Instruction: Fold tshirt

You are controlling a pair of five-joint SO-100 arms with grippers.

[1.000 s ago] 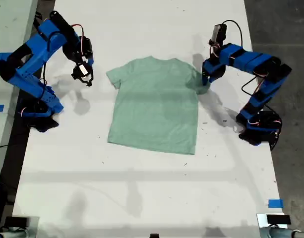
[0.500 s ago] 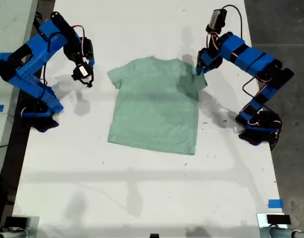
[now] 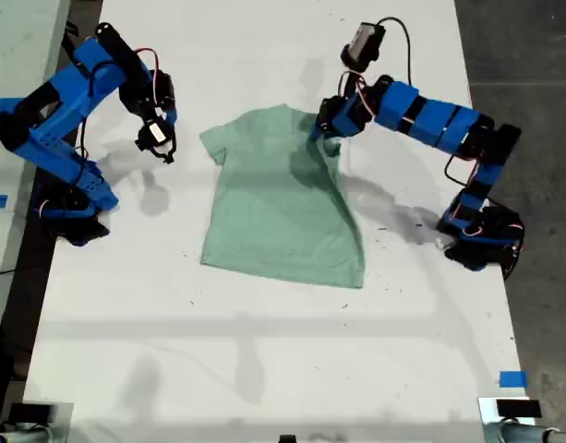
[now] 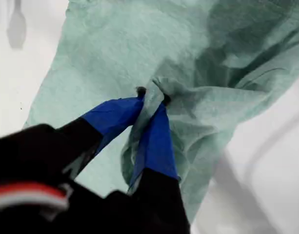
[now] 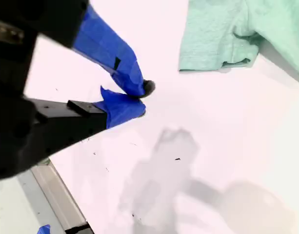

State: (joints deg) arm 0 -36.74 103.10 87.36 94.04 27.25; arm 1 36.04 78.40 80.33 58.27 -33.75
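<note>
The tshirt (image 3: 283, 208) lies on the white table (image 3: 264, 351), a little above the middle of the exterior view. It is pale green. Most of it is flat. The side toward the exterior view's right is lifted and pulled in over the body, so that edge slants.

My first gripper (image 3: 325, 127) is at the top of the shirt, just right of the middle of the exterior view. Its arm reaches in from the exterior view's right. In the first wrist view my first gripper (image 4: 151, 105) is pinching a bunch of the green cloth (image 4: 198, 117). The two blue fingers (image 4: 156, 141) press close with the cloth squeezed between them. The cloth is wrinkled and puffed up around the tips.

My second gripper (image 3: 159, 138) is in the upper left of the exterior view. It hangs over bare table, beside the shirt's sleeve (image 3: 215, 143) but not touching it. In the second wrist view my second gripper (image 5: 138, 100) has its blue tips very near each other with nothing between them. They look closed, but I can't be sure if they touch. A sleeve (image 5: 215, 36) of the shirt shows in the upper part of that view, apart from the tips.
</note>
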